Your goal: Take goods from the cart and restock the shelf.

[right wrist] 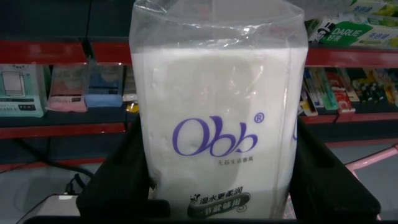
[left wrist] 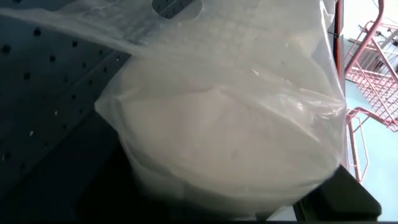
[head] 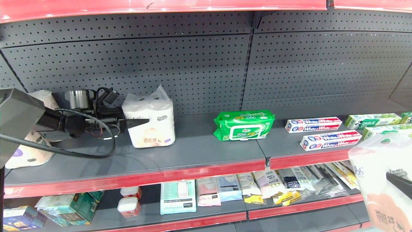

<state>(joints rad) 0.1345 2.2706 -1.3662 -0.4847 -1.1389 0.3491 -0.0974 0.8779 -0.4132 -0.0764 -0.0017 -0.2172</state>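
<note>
A white toilet-roll pack [head: 151,117] in clear plastic stands upright on the grey shelf board [head: 199,151], left of centre. My left gripper [head: 144,121] is shut on it from the left, one dark finger [head: 138,122] lying across its front face. The left wrist view has the same pack [left wrist: 230,137] pressed close, with a finger [left wrist: 339,200] at its side. My right gripper [head: 398,182] is low at the right, in front of the shelf, shut on a second white tissue pack [head: 379,174]. In the right wrist view that pack [right wrist: 217,118] stands between the two dark fingers [right wrist: 124,180].
Two more roll packs [head: 27,151] sit at the shelf's far left, behind my left arm. A green wet-wipes pack [head: 244,125] lies mid-shelf, with toothpaste boxes [head: 331,140] to the right. Bare board lies between the wipes and the held pack. The lower shelf [head: 206,222] holds flat packets and boxes.
</note>
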